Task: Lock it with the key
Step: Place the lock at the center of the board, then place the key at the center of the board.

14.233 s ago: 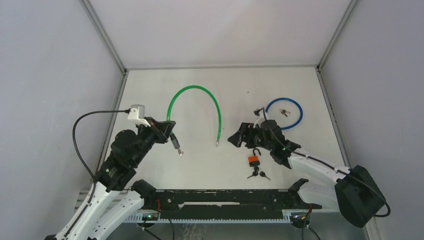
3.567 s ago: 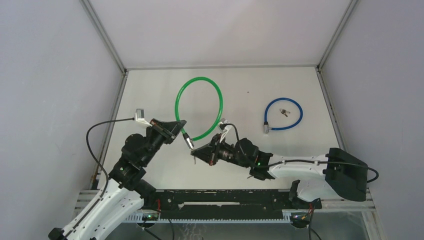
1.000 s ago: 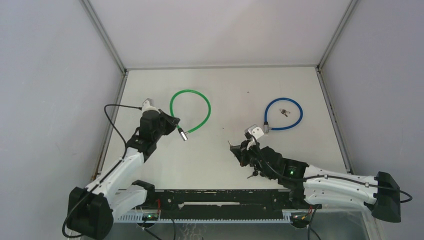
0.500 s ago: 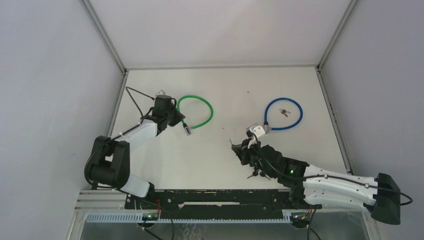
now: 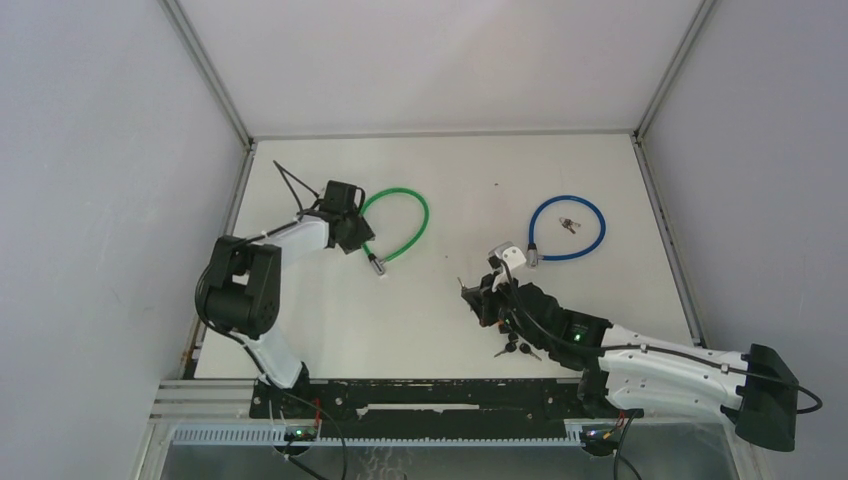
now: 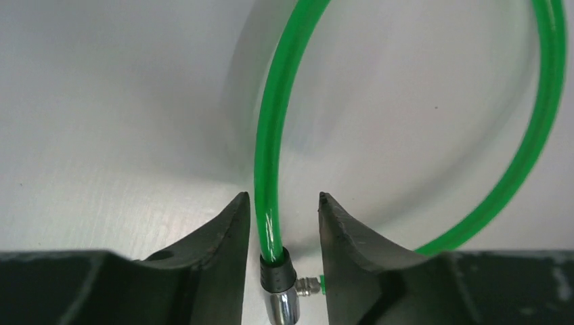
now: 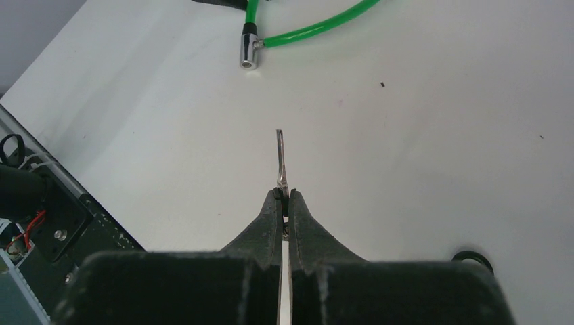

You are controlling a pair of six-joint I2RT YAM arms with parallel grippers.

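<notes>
The green cable lock (image 5: 418, 218) lies in a loop on the white table at the back left, its chrome lock head (image 5: 377, 264) at the near end. My left gripper (image 5: 358, 238) straddles the cable just beside that head. In the left wrist view the green cable (image 6: 271, 135) runs between the open left gripper (image 6: 284, 200), with a gap on each side. The chrome head (image 6: 284, 308) sits low between the fingers. My right gripper (image 5: 472, 296) hovers mid-table, shut on a small silver key (image 7: 281, 159) whose blade points toward the lock head (image 7: 248, 51).
A blue cable lock (image 5: 590, 215) lies at the back right with small keys (image 5: 569, 225) inside its loop. More dark keys (image 5: 512, 348) lie by the right arm near the front rail (image 5: 430, 395). Side walls close in the table left and right.
The left gripper has opened and let go of the green cable, its arm swung further back and toward the middle. The green loop shifted slightly. The right gripper with the key has barely moved.
</notes>
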